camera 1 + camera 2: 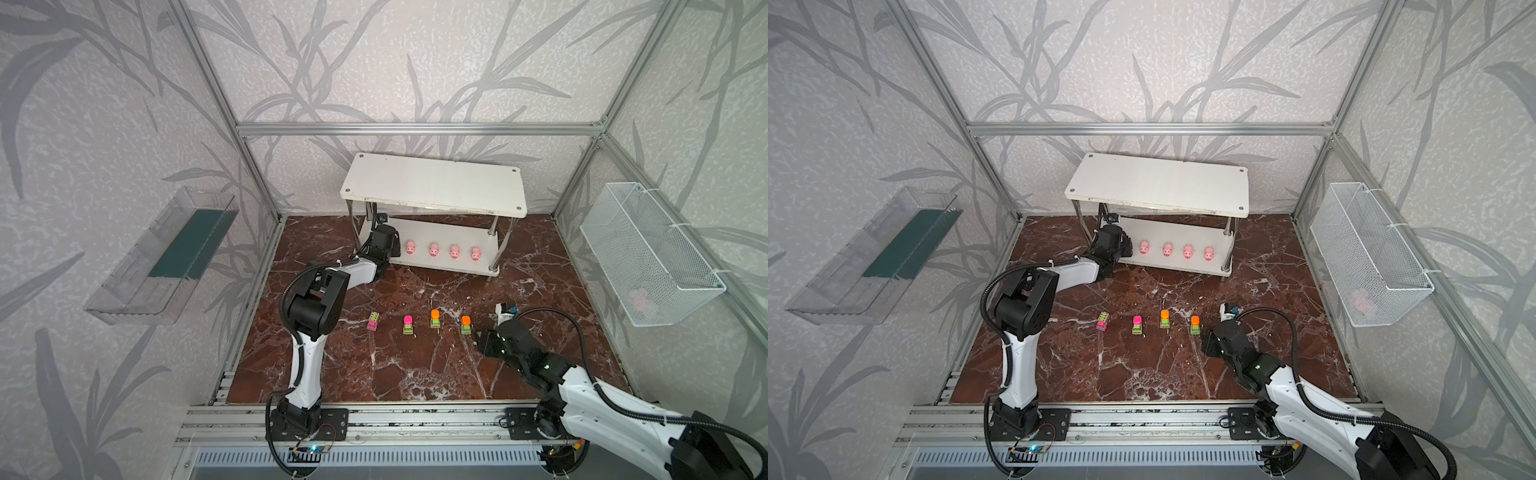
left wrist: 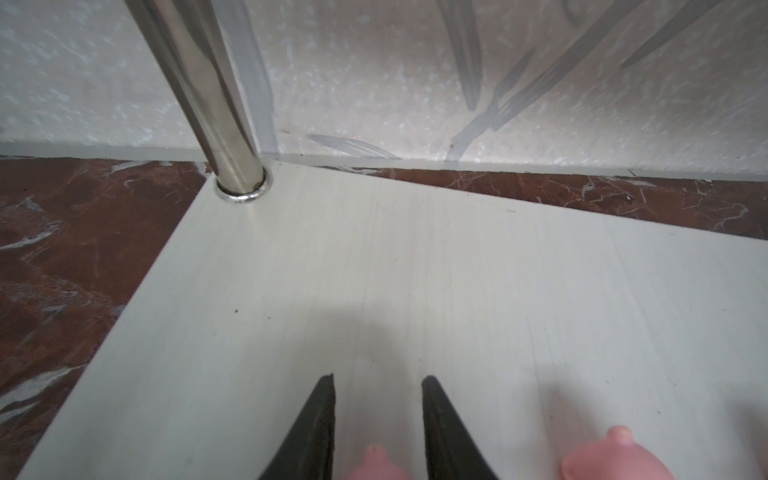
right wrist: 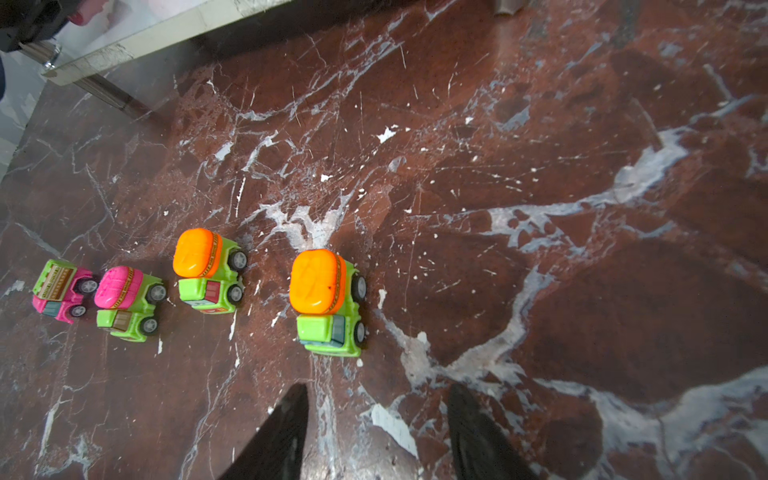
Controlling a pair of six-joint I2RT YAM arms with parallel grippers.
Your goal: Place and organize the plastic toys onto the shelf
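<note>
Left wrist view, left end effector (image 2: 379, 377) part open at tiny pink plastic pig (image 2: 376, 463) over white shelf (image 2: 457, 291), right end effector (image 3: 378, 385) half-open, empty.

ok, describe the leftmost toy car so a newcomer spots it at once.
On the marble floor before the white shelf, four toy cars stand in a row. The left-end car in a top view is it: the only pink body, green top.

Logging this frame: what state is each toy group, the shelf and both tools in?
left tool: part open, holding nothing, over the lower tier.
right tool: open, holding nothing, near the cars.
four pigs: standing in a row on the lower tier.
four cars: upright, lined up on the table, not shelved.
shelf: upright, top tier holds no toys.
</note>
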